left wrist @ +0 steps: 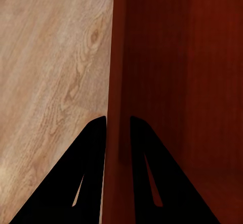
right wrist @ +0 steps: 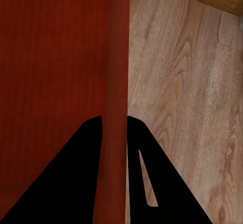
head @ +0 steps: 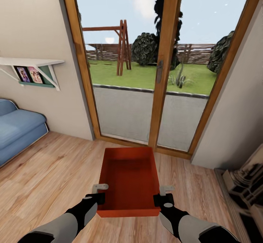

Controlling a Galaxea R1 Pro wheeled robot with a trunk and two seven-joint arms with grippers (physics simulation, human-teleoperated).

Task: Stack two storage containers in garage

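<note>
Filling the far side of the living room, a tall glass door (head: 146,63) in a wooden frame looks out on a lawn with a wooden swing frame (head: 122,47) and dark bushes. The light wood plank floor (head: 47,173) runs from the door toward the robot. A blue sofa (head: 18,129) sits at the left edge, under a white wall shelf (head: 34,69) holding picture frames.

One red-orange storage container (head: 128,177), lidless, is held level above the planks in front of the door, between the two arms. The left gripper (head: 99,195) clamps the container's left wall near its near corner; in the left wrist view the wall (left wrist: 115,82) runs between the two dark fingers (left wrist: 91,148). The right gripper (head: 160,196) likewise has its jaws clenched on the right wall (right wrist: 115,57).
</note>
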